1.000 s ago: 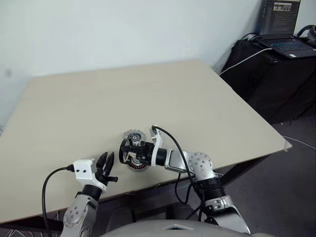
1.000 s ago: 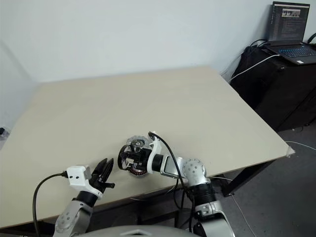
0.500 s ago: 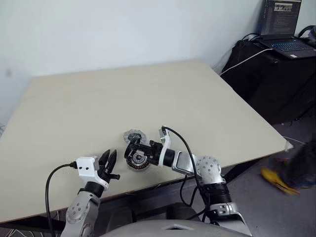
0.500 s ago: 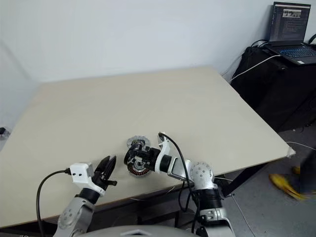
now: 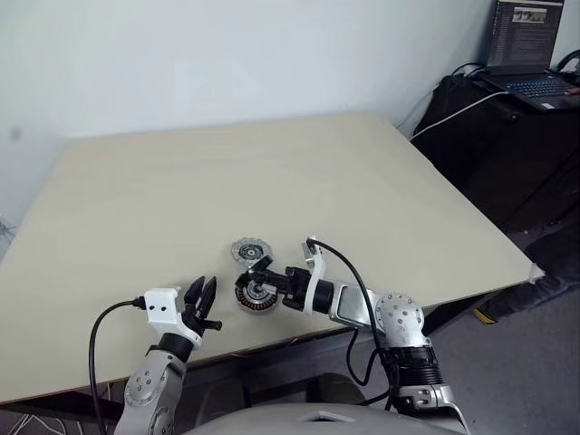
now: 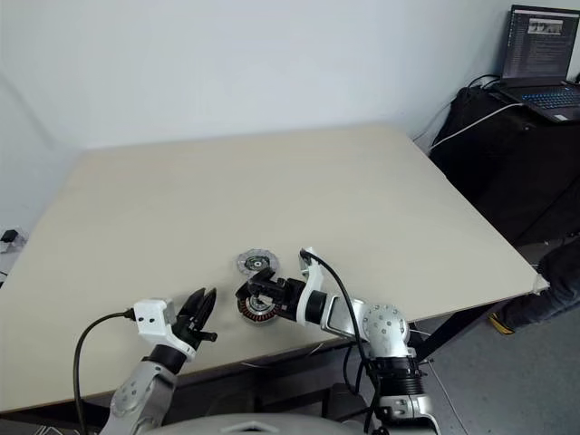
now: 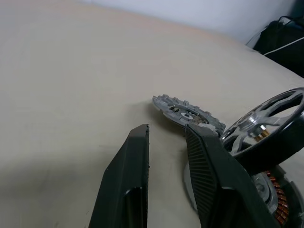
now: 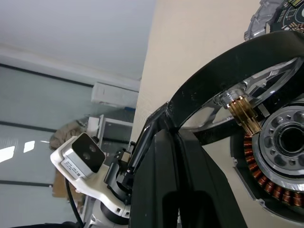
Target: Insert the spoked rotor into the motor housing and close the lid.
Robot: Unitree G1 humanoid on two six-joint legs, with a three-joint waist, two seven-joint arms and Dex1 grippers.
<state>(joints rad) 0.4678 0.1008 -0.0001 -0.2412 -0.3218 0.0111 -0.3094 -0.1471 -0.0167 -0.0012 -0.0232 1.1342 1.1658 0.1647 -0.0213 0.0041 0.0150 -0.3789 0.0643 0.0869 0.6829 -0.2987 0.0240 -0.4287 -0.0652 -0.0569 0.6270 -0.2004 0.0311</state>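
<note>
One spoked rotor hangs tilted just above the motor housing, pinched by its black rim in the right gripper, whose fingers are clamped tight on it. The housing sits near the table's front edge, copper windings showing beneath the rotor. The lid lies flat on the table just beside the housing, at about eleven o'clock from it. At roughly nine o'clock from the housing, the left gripper hovers, fingers slightly parted around nothing.
</note>
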